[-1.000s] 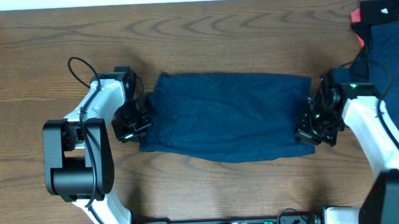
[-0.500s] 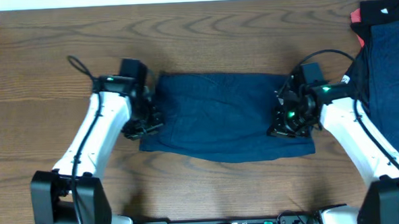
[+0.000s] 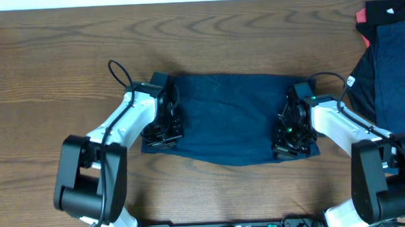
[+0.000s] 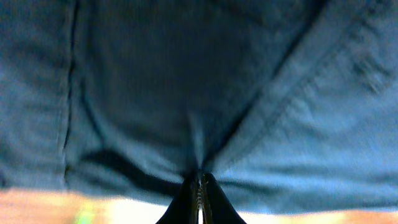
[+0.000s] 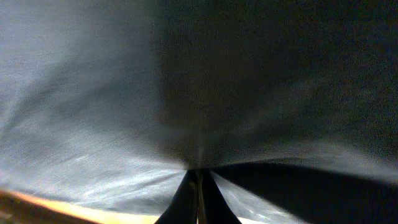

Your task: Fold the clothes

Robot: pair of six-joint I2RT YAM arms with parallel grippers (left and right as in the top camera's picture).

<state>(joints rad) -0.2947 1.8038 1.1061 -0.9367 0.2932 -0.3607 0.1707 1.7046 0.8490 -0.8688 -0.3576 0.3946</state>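
While the folded navy garment (image 3: 230, 116) lies flat across the middle of the table (image 3: 49, 52), with its long sides running along the far and near edges, both arms are working at its short ends. The left arm (image 3: 124, 120) reaches in from the near left, and the left jaws sit at the garment's left end, close to its near corner. In the left wrist view they are pinched fully together on the blue cloth (image 4: 155, 93), which puckers into folds right at the tips, with a seam running diagonally away from them. The right arm (image 3: 340, 121) comes in from the near right, and the right jaws rest on the garment's right end, again toward the near corner. The right wrist view shows them closed tight on the fabric (image 5: 124, 93), which is drawn into a tent above the tips. More clothes are heaped at the far right corner of the table: a second navy piece (image 3: 392, 71) with a small white label (image 3: 350, 81), a black piece (image 3: 390, 13) beyond it, and a bit of red (image 3: 360, 16) at its left edge.
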